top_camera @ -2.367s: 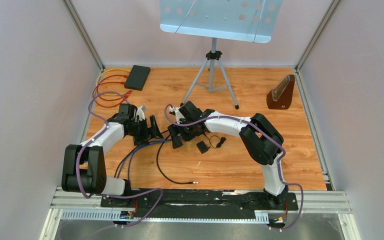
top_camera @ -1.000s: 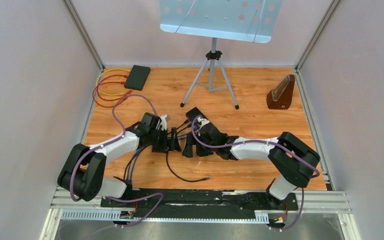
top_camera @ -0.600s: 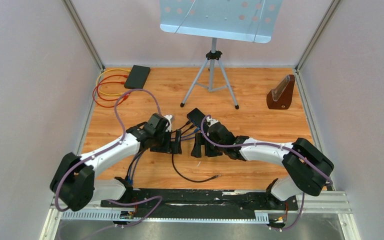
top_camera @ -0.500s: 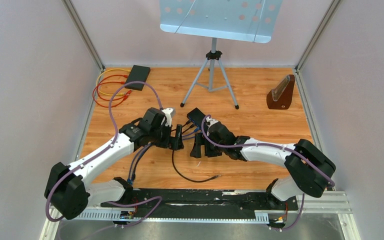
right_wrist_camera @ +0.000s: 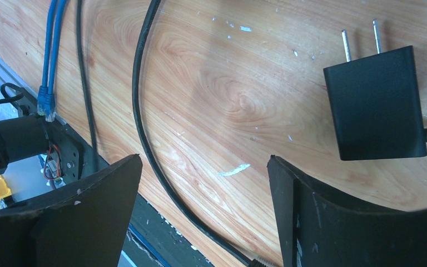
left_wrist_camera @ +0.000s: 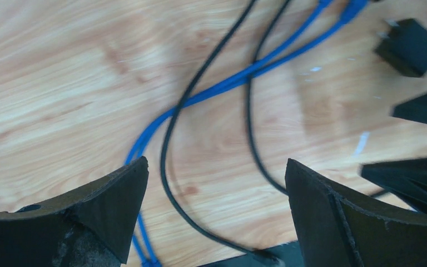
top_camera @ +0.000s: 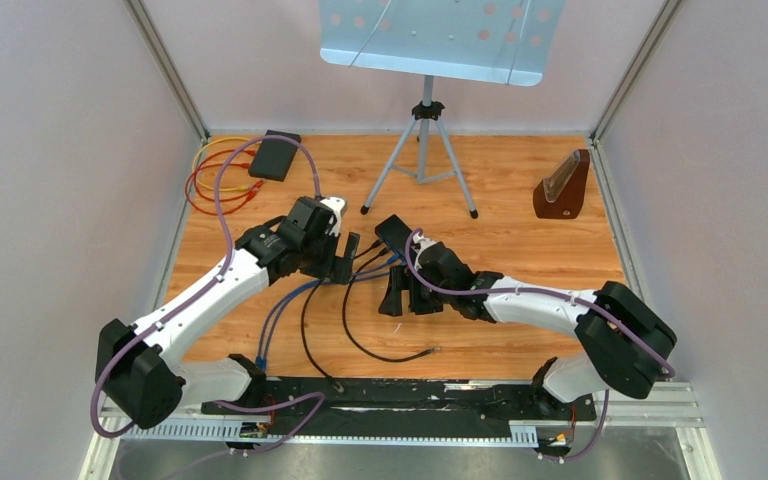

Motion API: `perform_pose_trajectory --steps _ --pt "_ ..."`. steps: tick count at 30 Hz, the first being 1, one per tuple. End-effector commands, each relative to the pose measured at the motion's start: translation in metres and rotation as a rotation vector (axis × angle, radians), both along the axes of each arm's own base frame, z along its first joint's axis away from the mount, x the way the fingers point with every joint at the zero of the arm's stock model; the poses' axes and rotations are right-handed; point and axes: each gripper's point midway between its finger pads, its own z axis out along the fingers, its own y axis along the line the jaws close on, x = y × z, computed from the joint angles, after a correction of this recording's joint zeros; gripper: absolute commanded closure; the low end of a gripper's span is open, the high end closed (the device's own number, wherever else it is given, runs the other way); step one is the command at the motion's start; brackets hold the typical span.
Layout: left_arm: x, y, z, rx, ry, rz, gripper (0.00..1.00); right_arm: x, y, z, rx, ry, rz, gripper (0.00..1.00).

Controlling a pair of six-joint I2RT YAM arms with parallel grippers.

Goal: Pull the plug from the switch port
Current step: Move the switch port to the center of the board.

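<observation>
The black switch (top_camera: 392, 232) lies on the wooden table between my two grippers. Two blue cables (top_camera: 290, 300) run from the near edge up to its front side, and their plugs (top_camera: 392, 260) sit there. In the left wrist view the blue cables (left_wrist_camera: 244, 75) cross under black cables toward the top edge. My left gripper (top_camera: 345, 258) (left_wrist_camera: 217, 183) hangs open just left of the switch, holding nothing. My right gripper (top_camera: 395, 290) (right_wrist_camera: 204, 167) stands open in front of the switch, above bare wood and a black cable (right_wrist_camera: 144, 111).
A black power adapter (right_wrist_camera: 375, 103) (left_wrist_camera: 410, 47) with two prongs lies by the right gripper. A second black box (top_camera: 275, 155) with red and yellow cables (top_camera: 215, 180) sits at the back left. A tripod music stand (top_camera: 422, 150) and a brown metronome (top_camera: 563, 187) stand behind.
My left gripper has opened wider and risen. The blue cables and a black cable loop now show. The right arm has moved right and up a little.
</observation>
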Motion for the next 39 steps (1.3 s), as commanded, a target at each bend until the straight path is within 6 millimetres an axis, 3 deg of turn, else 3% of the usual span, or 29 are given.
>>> perform_pose_trajectory --steps 1,11,16,24,32,39 --pt "0.021 0.042 0.004 0.227 -0.08 0.108 0.0 0.003 0.013 0.015 0.055 0.007 -0.001 0.16" --pt "0.067 0.059 -0.036 0.081 -0.009 0.243 0.0 -0.004 0.019 0.007 0.09 0.06 0.001 0.16" --pt "0.064 0.06 -0.068 0.072 0.047 0.264 0.0 -0.007 0.02 0.005 0.092 0.076 0.013 0.16" --pt "0.054 0.065 -0.101 0.017 0.133 0.325 0.0 -0.009 0.02 0.007 0.098 0.074 0.023 0.16" --pt "0.046 0.067 -0.113 -0.058 0.191 0.381 0.0 -0.001 0.025 0.016 0.106 0.053 0.013 0.15" --pt "0.043 0.049 -0.087 -0.204 0.142 0.3 0.0 -0.002 0.025 0.012 0.1 0.066 0.019 0.15"
